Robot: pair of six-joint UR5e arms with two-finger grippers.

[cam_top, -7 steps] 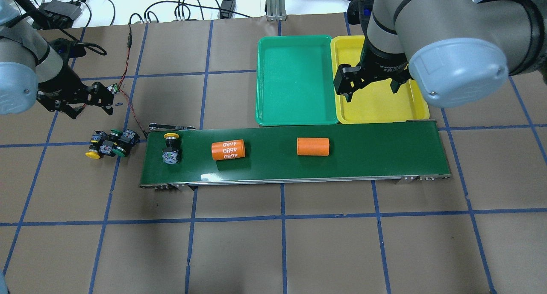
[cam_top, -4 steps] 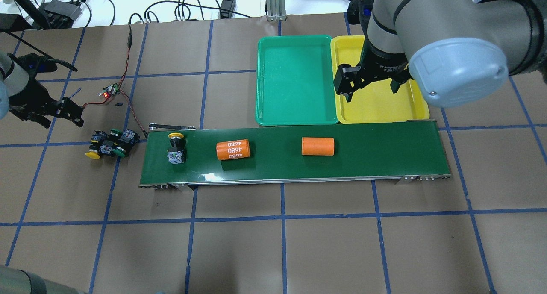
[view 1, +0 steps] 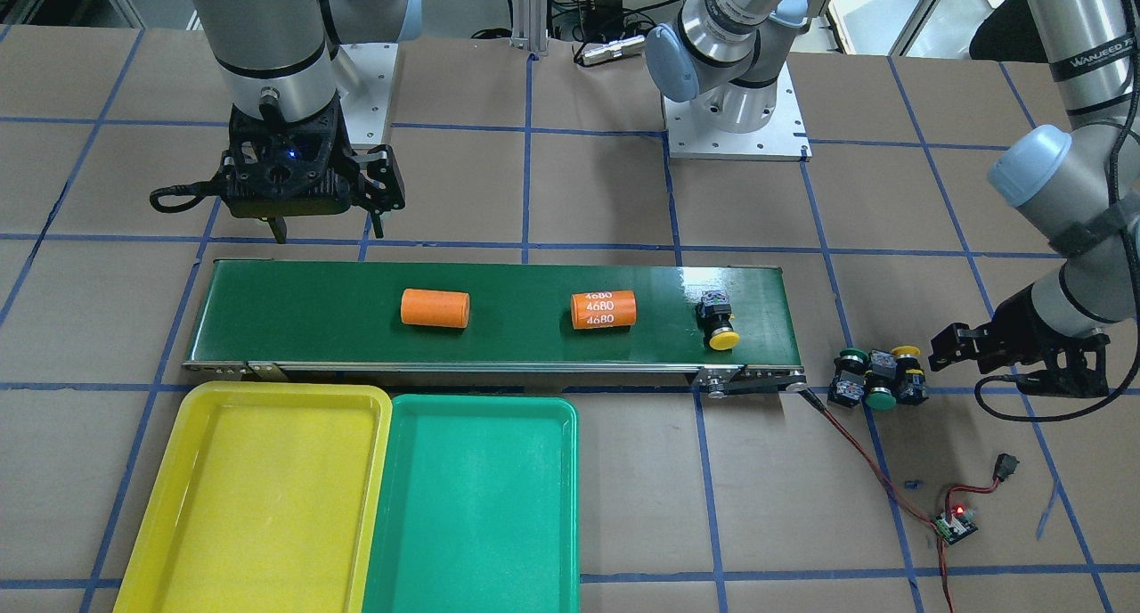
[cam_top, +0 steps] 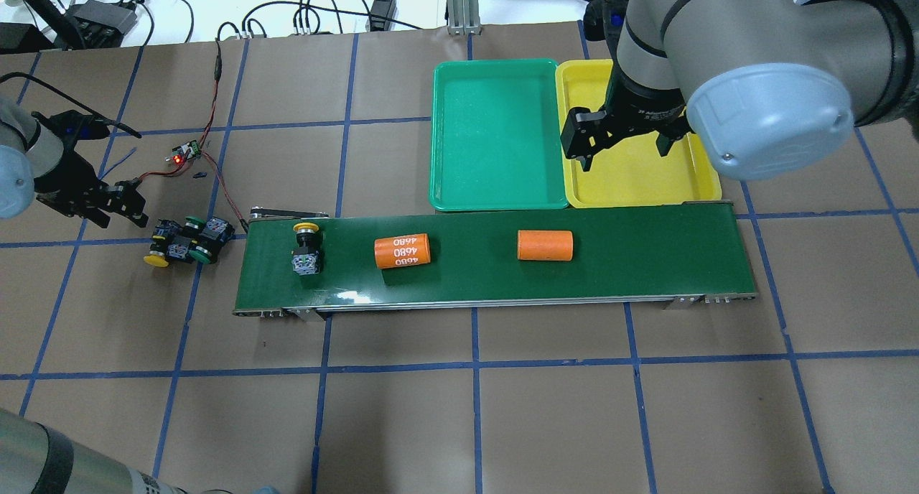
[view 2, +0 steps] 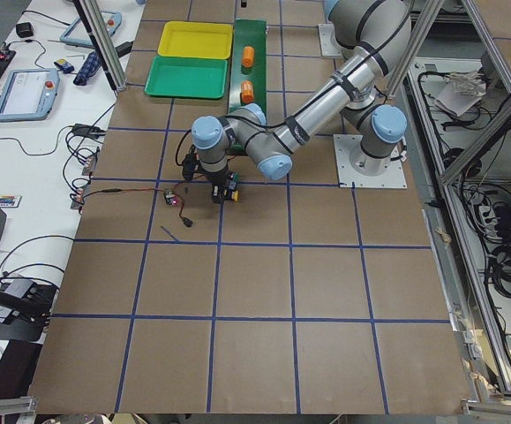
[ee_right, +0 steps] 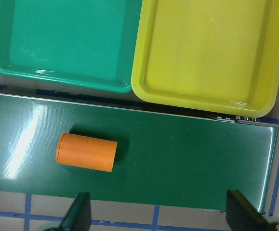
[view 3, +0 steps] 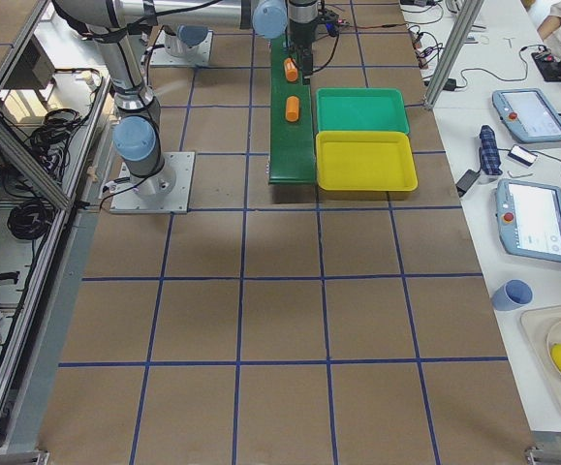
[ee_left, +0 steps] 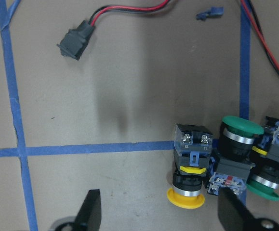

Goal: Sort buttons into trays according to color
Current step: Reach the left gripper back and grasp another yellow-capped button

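Yellow tray (cam_top: 646, 185) and green tray (cam_top: 495, 135) sit side by side along the conveyor belt (cam_top: 646, 264). The right gripper (cam_top: 623, 153) hangs spread wide over the belt's tray end. The left gripper (cam_top: 135, 201), fingers apart, hovers just beside three clustered buttons (cam_top: 188, 240) on the table. A fourth button (cam_top: 307, 250), yellow-capped, lies on the belt.

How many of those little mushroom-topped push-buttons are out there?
4. One yellow button lies on the green belt, near its end. Three sit clustered on the table just off that end: another yellow button, a green button and a second green button.
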